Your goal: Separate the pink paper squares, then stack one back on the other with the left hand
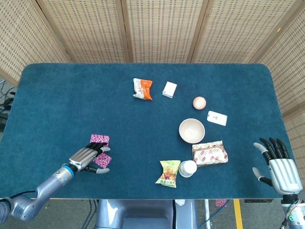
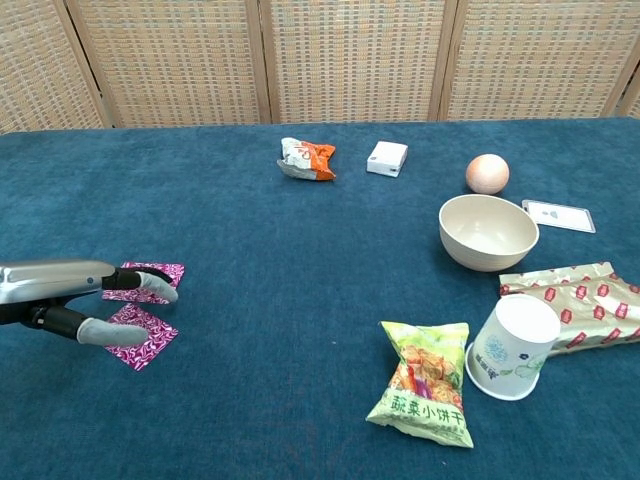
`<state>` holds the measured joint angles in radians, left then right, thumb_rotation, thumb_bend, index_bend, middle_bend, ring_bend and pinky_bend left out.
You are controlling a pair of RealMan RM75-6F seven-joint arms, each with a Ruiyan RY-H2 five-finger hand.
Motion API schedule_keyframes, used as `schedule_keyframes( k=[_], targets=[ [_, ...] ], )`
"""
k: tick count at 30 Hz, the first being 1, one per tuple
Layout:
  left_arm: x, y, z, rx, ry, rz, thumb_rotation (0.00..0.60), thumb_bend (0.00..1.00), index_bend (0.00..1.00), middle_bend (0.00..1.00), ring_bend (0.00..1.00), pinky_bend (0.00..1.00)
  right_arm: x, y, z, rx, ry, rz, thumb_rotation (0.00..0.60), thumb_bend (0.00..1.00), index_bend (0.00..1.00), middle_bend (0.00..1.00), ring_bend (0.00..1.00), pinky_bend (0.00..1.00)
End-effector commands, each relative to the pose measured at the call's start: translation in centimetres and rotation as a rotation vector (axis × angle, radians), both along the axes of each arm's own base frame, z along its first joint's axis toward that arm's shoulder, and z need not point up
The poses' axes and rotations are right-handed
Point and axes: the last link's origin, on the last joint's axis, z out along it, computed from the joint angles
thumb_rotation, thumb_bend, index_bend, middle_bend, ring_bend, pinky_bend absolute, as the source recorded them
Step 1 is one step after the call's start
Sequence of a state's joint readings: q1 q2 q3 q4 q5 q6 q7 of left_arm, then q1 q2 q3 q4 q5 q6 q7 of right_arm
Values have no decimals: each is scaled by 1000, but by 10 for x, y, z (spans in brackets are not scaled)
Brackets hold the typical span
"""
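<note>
Your left hand (image 2: 70, 300) reaches flat over both squares (image 2: 140, 335), fingers apart, holding nothing; right hand (image 1: 281, 168) spread wide.

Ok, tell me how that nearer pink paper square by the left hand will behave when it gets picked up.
The nearer pink paper square lies flat and thin on the cloth, so it is probably very light and floppy, likely to sag or bend once lifted. With no raised edge showing, the left hand may slide it rather than catch it. It sits close to the other square, which could get nudged.
</note>
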<state>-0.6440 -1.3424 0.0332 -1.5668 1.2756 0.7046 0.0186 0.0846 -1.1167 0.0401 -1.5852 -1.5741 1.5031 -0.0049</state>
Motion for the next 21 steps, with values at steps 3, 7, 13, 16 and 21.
schedule_keyframes(
  k=[3, 7, 13, 16, 21],
  targets=[
    [-1, 2, -3, -6, 13, 2, 115, 63, 104, 0, 0, 0, 1, -2, 0, 0, 1, 2, 600, 312, 174, 125, 0, 0],
    [-6, 3, -1, 1, 25, 12, 114, 62, 104, 0, 0, 0, 1, 0, 0, 2, 2, 1, 600, 312, 174, 125, 0, 0],
    [-17, 1, 5, 13, 53, 34, 114, 62, 104, 0, 0, 0, 1, -1, -1, 5, 1, 5, 600, 312, 174, 125, 0, 0],
    [-23, -1, 9, 19, 64, 44, 115, 62, 104, 0, 0, 0, 1, -2, -1, 7, 1, 6, 600, 313, 174, 125, 0, 0],
    [-35, -6, 19, 40, 74, 75, 113, 63, 104, 0, 0, 0, 3, -3, -2, 10, 1, 13, 600, 314, 174, 125, 0, 0]
  ],
)
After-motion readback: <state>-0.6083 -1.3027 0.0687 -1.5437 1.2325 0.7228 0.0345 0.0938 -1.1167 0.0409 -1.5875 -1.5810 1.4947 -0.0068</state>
